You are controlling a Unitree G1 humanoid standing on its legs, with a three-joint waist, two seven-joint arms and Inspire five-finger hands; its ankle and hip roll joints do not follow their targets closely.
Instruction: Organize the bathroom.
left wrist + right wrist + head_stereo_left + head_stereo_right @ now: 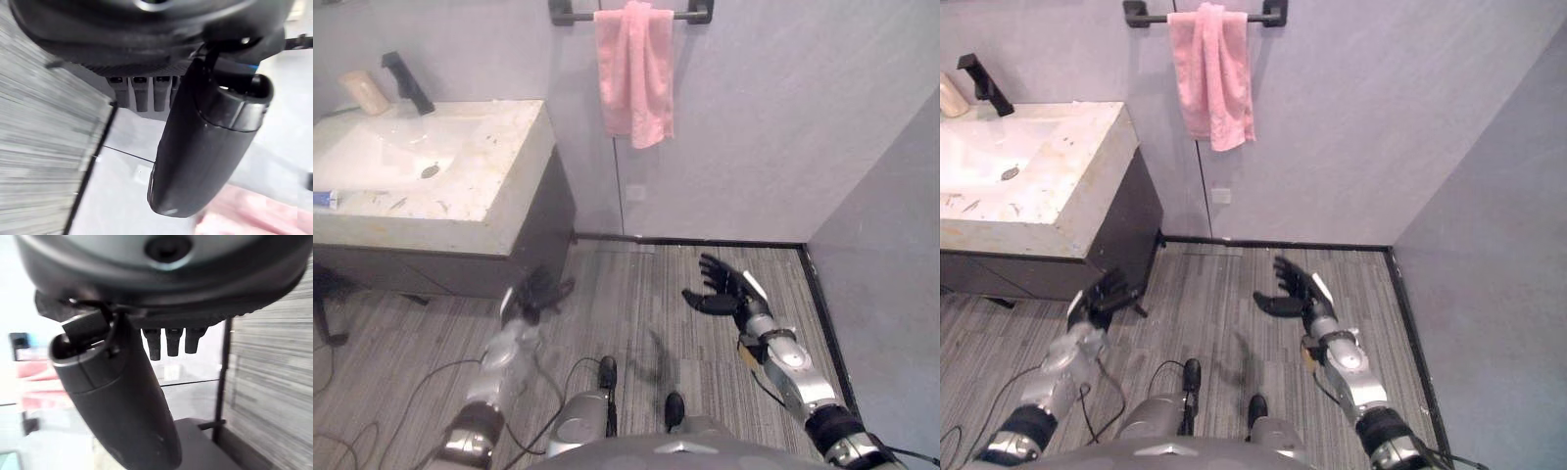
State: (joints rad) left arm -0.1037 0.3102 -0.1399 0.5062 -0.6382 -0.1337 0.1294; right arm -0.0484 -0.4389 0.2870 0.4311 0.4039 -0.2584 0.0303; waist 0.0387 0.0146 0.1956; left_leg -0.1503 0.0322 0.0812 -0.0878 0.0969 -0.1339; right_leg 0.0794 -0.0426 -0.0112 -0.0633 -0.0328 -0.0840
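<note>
Grey walls [773, 117] are closing in a bathroom corner, with a striped grey floor [626, 294] running up to a dark baseboard. High on the back wall a black towel bar [631, 12] is carrying a pink towel [633, 73], which is hanging folded over the bar and draping down flat against the wall, touching nothing else. Against the back wall, at the left, a pale stone sink counter [514, 186] is sitting on a dark cabinet [543, 240]. At the counter's back edge a black faucet [407, 83] is standing, with a beige bottle [364, 92] just beside it toward the back left corner. Near the counter's left edge a small tube with a blue end [325, 199] is lying flat. The basin's drain [430, 170] is showing in the middle.

Both arms are reaching out low over the floor. The left hand [536, 294] is hovering near the cabinet's front corner, its fingers straight and relaxed, holding nothing. The right hand [724, 287] is hovering over bare floor near the right wall, fingers spread and thumb out, also holding nothing. Both hands are well below the towel, with only open wall between.
</note>
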